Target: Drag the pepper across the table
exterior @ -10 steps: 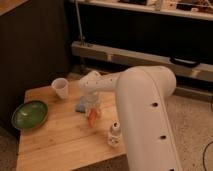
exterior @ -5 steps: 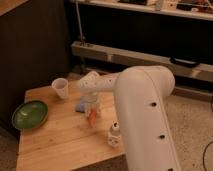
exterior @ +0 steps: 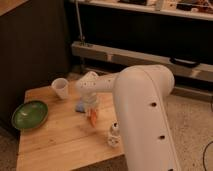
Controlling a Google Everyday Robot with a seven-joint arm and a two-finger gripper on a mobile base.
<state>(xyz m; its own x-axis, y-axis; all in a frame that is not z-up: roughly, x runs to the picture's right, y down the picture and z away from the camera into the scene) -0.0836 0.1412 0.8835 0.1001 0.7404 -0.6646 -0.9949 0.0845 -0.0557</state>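
The pepper [exterior: 93,117] is a small orange-red tapered piece lying on the light wooden table [exterior: 55,140], near its middle right. My gripper [exterior: 90,106] hangs at the end of the white arm, directly over the pepper's upper end and touching or nearly touching it. The big white arm segment [exterior: 145,120] fills the right of the view and hides the table's right edge.
A green bowl [exterior: 30,114] sits at the table's left edge. A white cup [exterior: 60,88] stands at the back left. A blue-grey sponge [exterior: 80,106] lies just left of the gripper. A small white bottle [exterior: 114,134] stands near the front right.
The arm has shifted slightly left; the gripper and pepper stay at about the same spot on the table.
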